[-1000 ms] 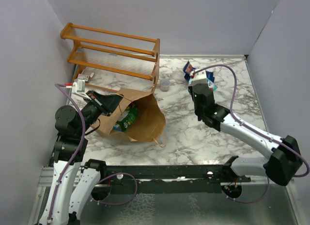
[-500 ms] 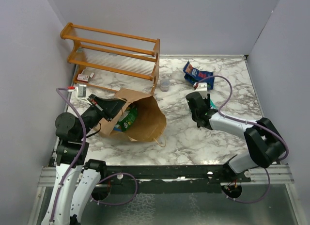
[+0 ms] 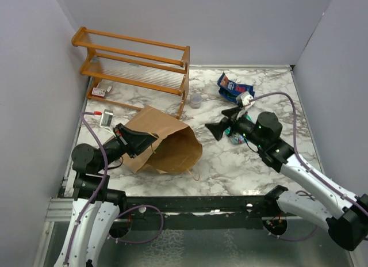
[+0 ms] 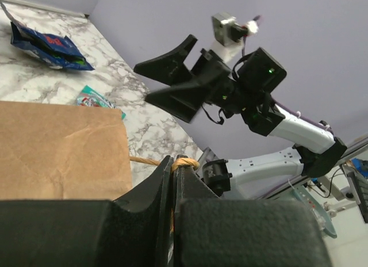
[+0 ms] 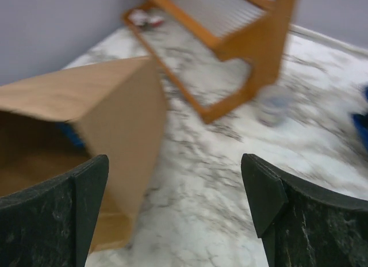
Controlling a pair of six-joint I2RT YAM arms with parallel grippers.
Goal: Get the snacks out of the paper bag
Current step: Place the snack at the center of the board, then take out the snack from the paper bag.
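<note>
Paper bag (image 3: 169, 145) lies on its side on the marble tabletop (image 3: 230, 169), its twisted handle (image 4: 183, 161) pinched between the left fingers (image 4: 144, 192). Right fingers (image 5: 57, 203) spread wide facing its mouth; blue snacks (image 3: 232, 86) lie behind them, perhaps another inside.

Bag (image 3: 167, 143) is lying on the left of the table (image 3: 218, 163), with the rack (image 3: 135, 63) right behind it. A little cup (image 3: 196, 100) sits just right of the rack. Snacks (image 3: 233, 87) are far right, well apart from the bag.
</note>
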